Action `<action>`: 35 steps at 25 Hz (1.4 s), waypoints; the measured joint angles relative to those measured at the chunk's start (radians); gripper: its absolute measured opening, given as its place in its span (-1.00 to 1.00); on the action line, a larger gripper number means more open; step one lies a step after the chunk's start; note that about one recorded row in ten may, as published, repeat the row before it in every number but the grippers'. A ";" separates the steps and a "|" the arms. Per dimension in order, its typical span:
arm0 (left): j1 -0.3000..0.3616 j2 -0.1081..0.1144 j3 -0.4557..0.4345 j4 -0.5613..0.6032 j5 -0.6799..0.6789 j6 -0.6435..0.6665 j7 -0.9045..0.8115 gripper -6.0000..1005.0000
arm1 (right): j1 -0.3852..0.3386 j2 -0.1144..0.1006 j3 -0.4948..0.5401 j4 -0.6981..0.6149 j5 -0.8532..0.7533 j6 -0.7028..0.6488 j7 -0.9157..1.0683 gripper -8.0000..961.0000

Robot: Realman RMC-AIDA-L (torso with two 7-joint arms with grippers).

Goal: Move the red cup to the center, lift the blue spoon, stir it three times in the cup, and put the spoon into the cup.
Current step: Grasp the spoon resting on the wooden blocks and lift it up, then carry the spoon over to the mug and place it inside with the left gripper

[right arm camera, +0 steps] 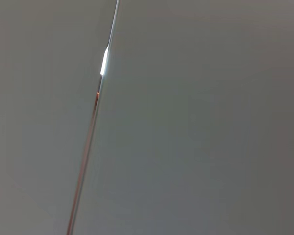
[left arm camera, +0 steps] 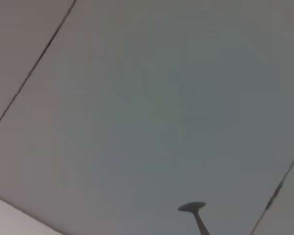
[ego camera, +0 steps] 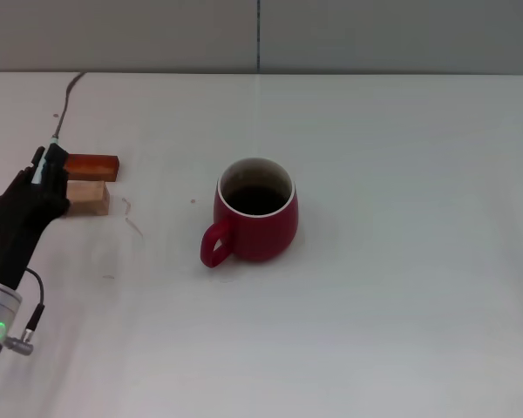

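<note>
The plain white tabletop [ego camera: 401, 331] fills the head view, and the rounded dark-red ceramic mug [ego camera: 254, 222] stands upright near its middle, loop handle pointing to about 7 o'clock, pale rim and dark inside showing. At roughly 9 o'clock from the mug, well apart from it, the black left gripper [ego camera: 48, 165] hangs over two small blocks: an orange-brown wooden block [ego camera: 93, 165] and, touching it on the near side, a tan wooden block [ego camera: 89, 198]. The small slim spoon [ego camera: 64, 108] rises from the gripper towards 12 o'clock, its grey bowl uppermost; the fingers are clamped on its handle. The left wrist view shows that bowl [left arm camera: 192, 207]. The right gripper is out of sight.
</note>
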 joint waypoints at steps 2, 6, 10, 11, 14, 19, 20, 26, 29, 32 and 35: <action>0.006 -0.001 0.000 0.029 0.016 0.018 -0.082 -0.67 | 0.000 0.000 0.000 0.000 0.000 0.000 0.000 0.31; 0.019 0.000 0.000 0.120 0.040 0.074 -0.327 -0.67 | 0.001 -0.001 0.000 0.001 0.001 -0.001 0.000 0.31; 0.025 0.000 0.006 0.210 0.048 0.121 -0.541 -0.67 | 0.001 -0.001 0.000 0.002 0.003 -0.001 0.000 0.31; 0.025 0.000 0.010 0.232 0.048 0.132 -0.600 -0.67 | 0.001 -0.001 0.002 0.002 0.003 -0.001 0.000 0.31; 0.025 0.001 0.038 0.302 0.048 0.142 -0.749 -0.67 | -0.001 -0.001 0.004 0.002 0.003 -0.001 0.000 0.31; 0.014 0.004 0.128 0.444 0.049 0.166 -0.938 -0.67 | -0.006 -0.001 0.008 0.003 0.003 -0.003 0.000 0.31; 0.010 0.008 0.156 0.498 0.048 0.188 -0.973 -0.67 | -0.009 0.000 0.009 0.003 0.003 -0.009 0.000 0.31; -0.006 0.031 0.206 0.647 0.049 0.288 -1.060 -0.67 | -0.019 0.004 0.010 0.004 0.003 -0.022 0.000 0.31; -0.017 0.047 0.226 0.727 0.049 0.346 -1.119 -0.67 | -0.027 0.009 0.010 0.004 0.004 -0.030 0.000 0.31; -0.027 0.059 0.253 0.816 0.049 0.378 -1.165 -0.67 | -0.037 0.012 0.012 0.005 0.005 -0.038 0.000 0.31; -0.034 0.076 0.304 0.917 0.049 0.385 -1.196 -0.67 | -0.049 0.014 0.014 0.005 0.008 -0.041 0.000 0.31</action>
